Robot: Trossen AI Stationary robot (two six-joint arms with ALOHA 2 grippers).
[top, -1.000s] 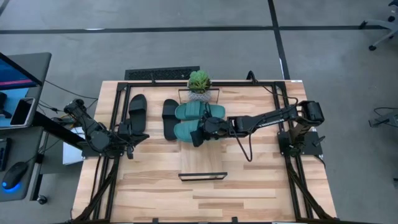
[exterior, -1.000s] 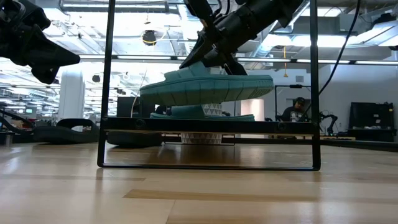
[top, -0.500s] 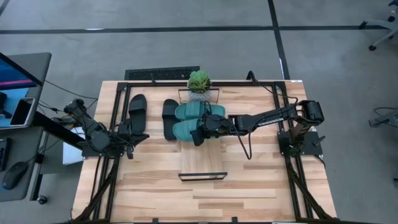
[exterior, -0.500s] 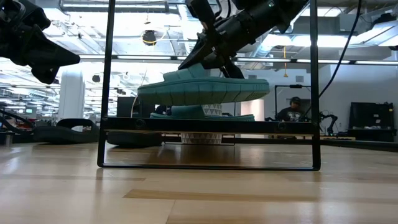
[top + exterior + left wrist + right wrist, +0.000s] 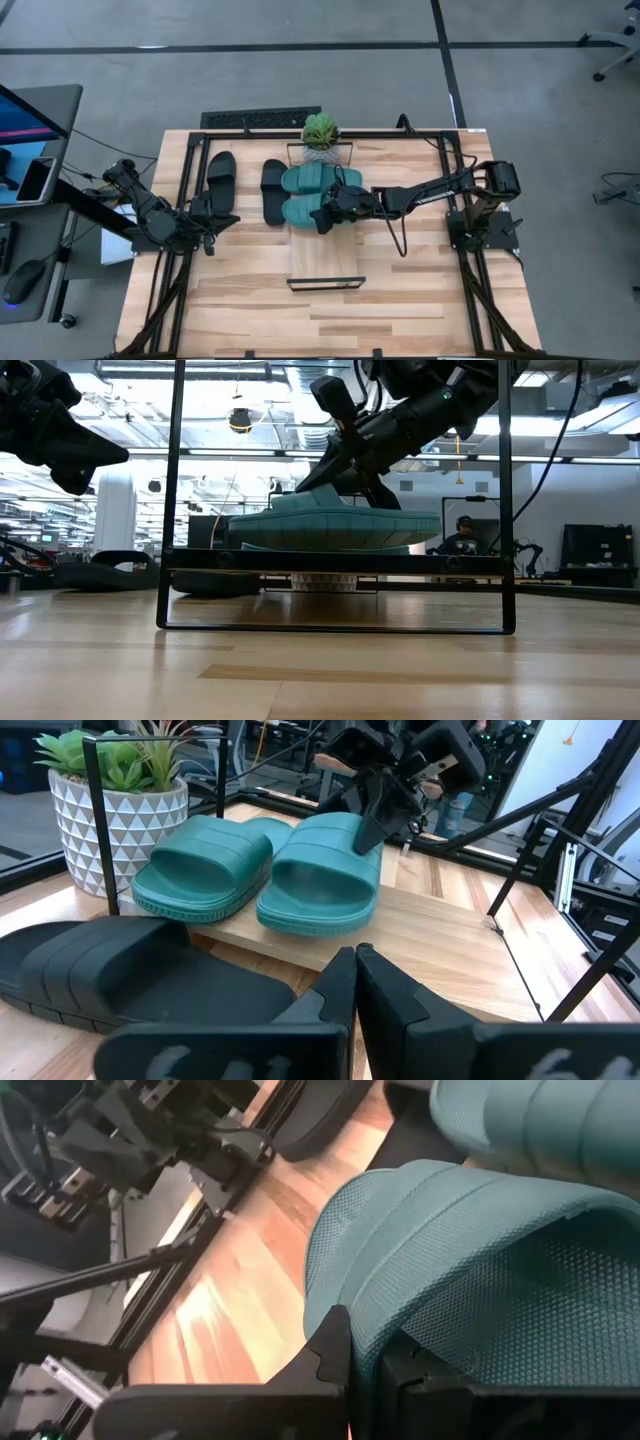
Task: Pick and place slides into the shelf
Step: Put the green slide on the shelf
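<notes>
High view shows the right gripper (image 5: 330,212) reaching across the table and clamped on the strap of a teal slide (image 5: 303,210), which is just above the far part of the shelf (image 5: 325,255). From the right wrist view, the dark fingers (image 5: 335,1350) are closed together on the edge of this strap. Low view shows the sole of the held slide (image 5: 335,527) slightly above the shelf board. A second teal slide (image 5: 312,179) lies on the shelf just beside the first one, near the potted plant (image 5: 320,132). Two black slides (image 5: 221,180) lie on the tabletop beside the shelf, on the left side. The left gripper (image 5: 208,238) waits near the left edge of the table, and in the left wrist view its fingers (image 5: 340,985) are pressed together with nothing between them.
</notes>
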